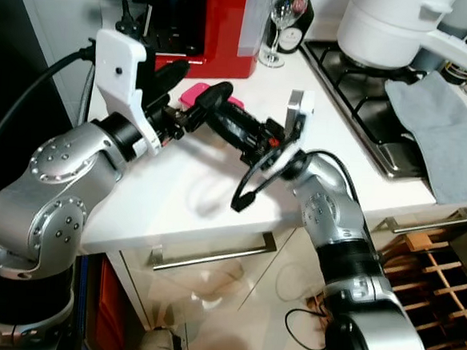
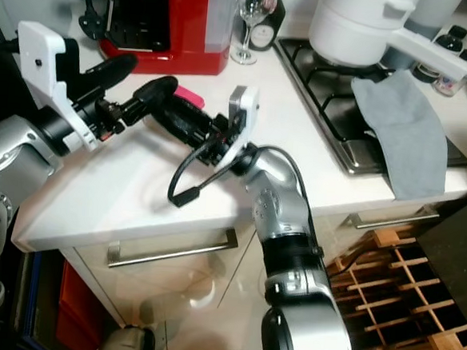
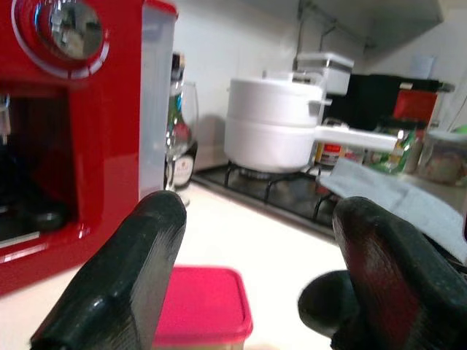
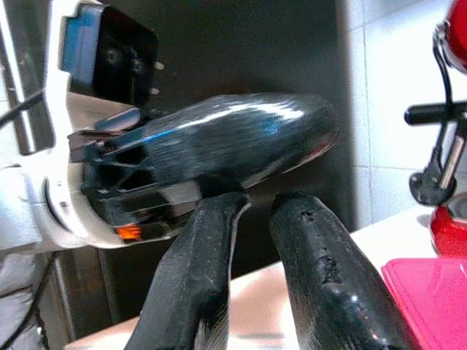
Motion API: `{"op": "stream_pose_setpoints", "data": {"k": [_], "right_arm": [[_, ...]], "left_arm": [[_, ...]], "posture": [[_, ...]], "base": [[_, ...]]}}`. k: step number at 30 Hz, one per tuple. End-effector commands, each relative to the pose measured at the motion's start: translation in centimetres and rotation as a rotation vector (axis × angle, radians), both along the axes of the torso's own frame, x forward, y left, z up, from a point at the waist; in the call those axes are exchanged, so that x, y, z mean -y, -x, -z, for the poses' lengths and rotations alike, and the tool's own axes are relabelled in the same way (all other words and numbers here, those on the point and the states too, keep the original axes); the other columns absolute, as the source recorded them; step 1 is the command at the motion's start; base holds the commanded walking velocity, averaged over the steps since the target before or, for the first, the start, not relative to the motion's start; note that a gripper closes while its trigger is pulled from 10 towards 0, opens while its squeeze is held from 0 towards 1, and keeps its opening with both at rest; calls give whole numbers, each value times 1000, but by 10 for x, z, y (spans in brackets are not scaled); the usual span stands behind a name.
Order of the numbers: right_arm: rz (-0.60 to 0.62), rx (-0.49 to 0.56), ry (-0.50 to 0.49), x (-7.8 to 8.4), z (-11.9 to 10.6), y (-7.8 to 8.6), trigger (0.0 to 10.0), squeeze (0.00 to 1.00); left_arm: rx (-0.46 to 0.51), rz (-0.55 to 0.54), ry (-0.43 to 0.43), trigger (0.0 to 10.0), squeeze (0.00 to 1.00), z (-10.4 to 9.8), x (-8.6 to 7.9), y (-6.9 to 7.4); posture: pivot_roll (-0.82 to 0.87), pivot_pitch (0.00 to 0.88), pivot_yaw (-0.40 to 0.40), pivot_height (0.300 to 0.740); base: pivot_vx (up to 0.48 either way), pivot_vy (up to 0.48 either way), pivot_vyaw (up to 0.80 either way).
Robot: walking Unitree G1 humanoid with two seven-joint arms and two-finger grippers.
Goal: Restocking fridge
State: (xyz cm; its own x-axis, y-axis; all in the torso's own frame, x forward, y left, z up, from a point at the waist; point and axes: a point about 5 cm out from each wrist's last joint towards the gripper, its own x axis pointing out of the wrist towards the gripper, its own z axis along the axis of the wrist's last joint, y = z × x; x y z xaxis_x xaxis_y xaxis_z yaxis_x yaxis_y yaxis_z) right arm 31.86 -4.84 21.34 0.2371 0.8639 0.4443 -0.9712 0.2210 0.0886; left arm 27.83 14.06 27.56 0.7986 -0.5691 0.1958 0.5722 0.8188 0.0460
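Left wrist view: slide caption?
Open left gripper above a pink box, red machine beside, white pot behind.

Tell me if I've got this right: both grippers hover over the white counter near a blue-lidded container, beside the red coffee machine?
Nearly. The lid is pink, not blue, as the left wrist view shows. The left gripper and right gripper do meet over the white counter, near the red coffee machine.

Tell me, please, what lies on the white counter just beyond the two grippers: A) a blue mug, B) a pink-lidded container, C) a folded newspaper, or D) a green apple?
B: a pink-lidded container sits on the counter ahead of the left gripper, near the right gripper.
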Motion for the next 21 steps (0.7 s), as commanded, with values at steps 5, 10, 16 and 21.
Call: {"op": "stream_pose_setpoints", "data": {"k": [5, 10, 16, 21], "right_arm": [[230, 82, 11, 13, -27, 9, 10000, 0], [406, 25, -22, 29, -34, -3, 10000, 1000], [672, -101, 177, 46, 9, -27, 10000, 1000], [705, -114, 227, 43, 29, -22, 10000, 1000]], "left_arm": [[14, 4, 16, 10000, 0, -3, 2, -3], [16, 8, 20, 10000, 0, -2, 4, -5], [-4, -133, -124, 10000, 0, 19, -12, -11], [16, -409, -44, 10000, 0, 16, -50, -13]], "posture": [[176, 46, -87, 740], [169, 38, -90, 740], [171, 31, -91, 740], [186, 32, -94, 740]], "base": [[0, 0, 0], [0, 0, 0], [0, 0, 0], [0, 0, 0]]}}
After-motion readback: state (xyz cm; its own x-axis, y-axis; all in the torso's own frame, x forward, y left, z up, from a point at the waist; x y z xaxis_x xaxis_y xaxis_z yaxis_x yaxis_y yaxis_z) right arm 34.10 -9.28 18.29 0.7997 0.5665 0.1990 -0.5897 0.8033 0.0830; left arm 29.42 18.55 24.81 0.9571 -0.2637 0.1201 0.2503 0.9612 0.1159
